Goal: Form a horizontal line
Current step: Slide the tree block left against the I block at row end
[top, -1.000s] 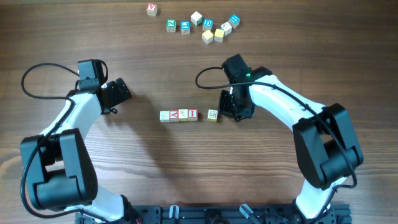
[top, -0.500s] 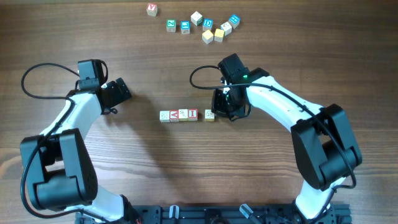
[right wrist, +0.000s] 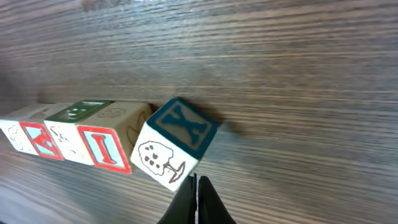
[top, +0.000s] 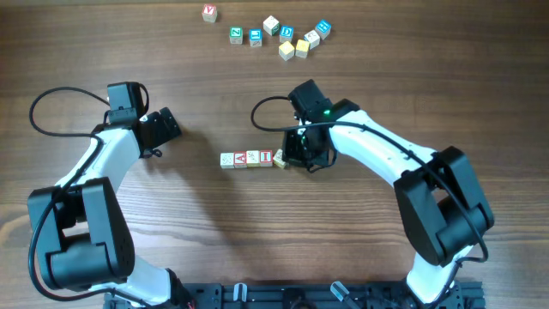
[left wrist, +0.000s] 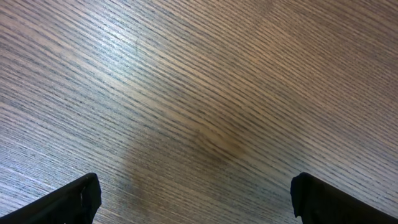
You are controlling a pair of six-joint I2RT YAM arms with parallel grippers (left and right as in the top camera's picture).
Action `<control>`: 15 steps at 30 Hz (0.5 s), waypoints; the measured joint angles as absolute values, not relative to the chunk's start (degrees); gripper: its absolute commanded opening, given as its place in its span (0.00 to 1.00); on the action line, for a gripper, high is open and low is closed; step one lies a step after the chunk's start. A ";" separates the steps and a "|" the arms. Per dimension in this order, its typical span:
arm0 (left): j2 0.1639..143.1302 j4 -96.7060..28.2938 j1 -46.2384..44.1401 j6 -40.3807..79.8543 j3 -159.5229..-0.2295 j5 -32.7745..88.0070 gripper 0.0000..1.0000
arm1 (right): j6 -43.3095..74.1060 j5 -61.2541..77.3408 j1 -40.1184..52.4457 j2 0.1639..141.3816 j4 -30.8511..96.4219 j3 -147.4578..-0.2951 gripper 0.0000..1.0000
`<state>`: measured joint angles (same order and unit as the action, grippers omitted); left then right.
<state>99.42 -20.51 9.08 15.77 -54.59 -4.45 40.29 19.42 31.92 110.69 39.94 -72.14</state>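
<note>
Wood-grain table (top: 197, 223). At the far edge, loose cubes: a red-letter cube (top: 209, 12) alone on the left, a green-faced cube (top: 236, 34) just beside a blue-faced cube (top: 256, 36), then a tight cluster with a pale cube (top: 271, 25), two yellow cubes (top: 286, 50) and an end blue cube (top: 322, 28).

Pale, matt wooden cubes (right wrist: 102, 146) with painted letters sit on a grained wood table (left wrist: 199, 93).

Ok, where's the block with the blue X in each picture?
Overhead: the X block is mid-table, at the right end of the row, beside the right gripper.
Left wrist: not in it; only the table shows.
Right wrist: the X block is in the middle, turned askew, just above the fingertips.
Shared landmark: the red I block, next to it on its left.
</note>
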 measured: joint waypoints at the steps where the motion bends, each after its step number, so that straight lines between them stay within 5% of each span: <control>1: 99.42 -20.51 9.08 15.77 -54.59 -4.45 1.00 | 40.51 19.40 31.97 110.69 39.92 -72.14 0.04; 15: 99.42 -20.51 9.08 15.77 -54.59 -4.45 1.00 | 40.88 13.85 31.94 110.69 38.35 -72.12 0.05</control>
<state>99.42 -20.51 9.08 15.77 -54.59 -4.45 40.88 13.85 31.94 110.69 38.35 -72.12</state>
